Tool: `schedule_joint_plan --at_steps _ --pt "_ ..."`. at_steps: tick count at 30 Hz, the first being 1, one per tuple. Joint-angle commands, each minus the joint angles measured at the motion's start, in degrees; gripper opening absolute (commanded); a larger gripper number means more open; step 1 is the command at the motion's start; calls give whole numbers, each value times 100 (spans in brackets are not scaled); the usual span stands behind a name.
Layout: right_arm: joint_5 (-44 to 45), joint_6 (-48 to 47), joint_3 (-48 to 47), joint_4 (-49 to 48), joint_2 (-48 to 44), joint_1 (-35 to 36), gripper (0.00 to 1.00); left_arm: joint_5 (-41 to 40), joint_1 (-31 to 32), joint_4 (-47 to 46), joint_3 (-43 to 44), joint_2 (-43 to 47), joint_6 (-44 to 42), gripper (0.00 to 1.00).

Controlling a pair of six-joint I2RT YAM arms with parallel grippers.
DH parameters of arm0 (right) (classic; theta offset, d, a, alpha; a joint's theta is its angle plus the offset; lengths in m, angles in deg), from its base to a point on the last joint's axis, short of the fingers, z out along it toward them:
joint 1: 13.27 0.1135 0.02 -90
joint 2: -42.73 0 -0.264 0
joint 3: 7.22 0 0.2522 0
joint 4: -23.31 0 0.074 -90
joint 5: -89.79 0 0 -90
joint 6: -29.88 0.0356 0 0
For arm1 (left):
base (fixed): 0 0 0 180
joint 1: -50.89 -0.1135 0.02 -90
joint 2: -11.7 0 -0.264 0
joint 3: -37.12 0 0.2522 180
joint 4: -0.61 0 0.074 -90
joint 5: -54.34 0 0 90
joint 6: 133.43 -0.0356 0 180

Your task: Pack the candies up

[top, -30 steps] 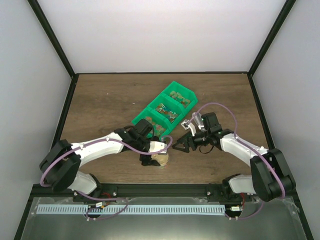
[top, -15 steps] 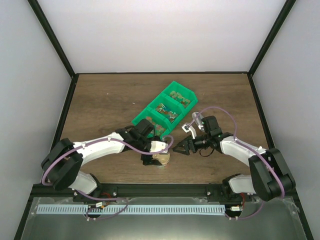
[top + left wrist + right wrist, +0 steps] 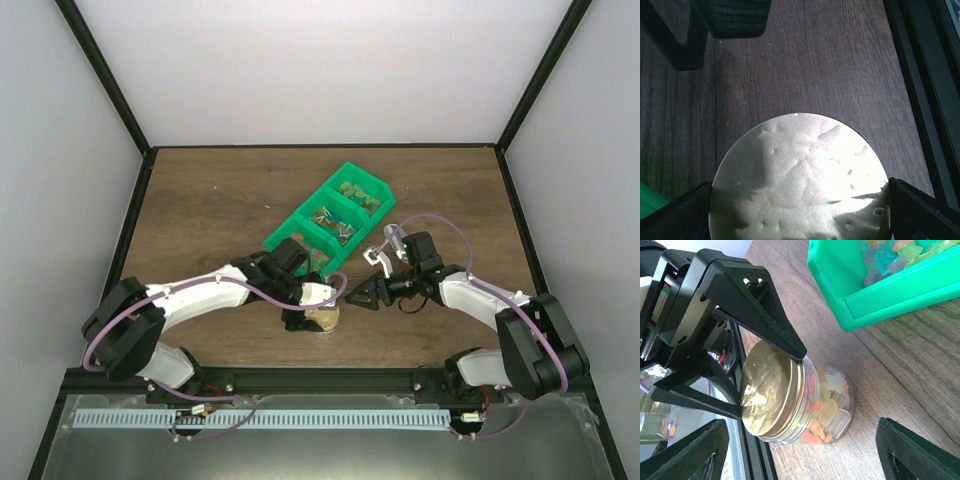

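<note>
- Candies (image 3: 827, 407) are sitting packed in the clear jar (image 3: 842, 407) near the worktop's (image 3: 200, 200) front edge; more are lying in the green bin (image 3: 890, 295) just behind.
- Judging the sweets light and loose, the jar rigid and slick; the gold lid (image 3: 800, 175) is offering the best hold.
- Left fingers (image 3: 675, 215) are spreading wide, pressing both sides of the lid.
- Right fingers (image 3: 685, 450) are gaping, holding nothing.
- Front rail and bin are crowding the jar; open room is lying leftward.
</note>
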Motion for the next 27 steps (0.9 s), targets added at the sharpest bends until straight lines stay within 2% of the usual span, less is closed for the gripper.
schedule_joint_plan --at_steps 1,27 --pt "-147 -18 -67 -59 -4 -17 83 143 86 228 102 136 -112 82" --pt "-216 -80 -154 -13 107 -16 83 -124 226 97 17 -61 -192 84"
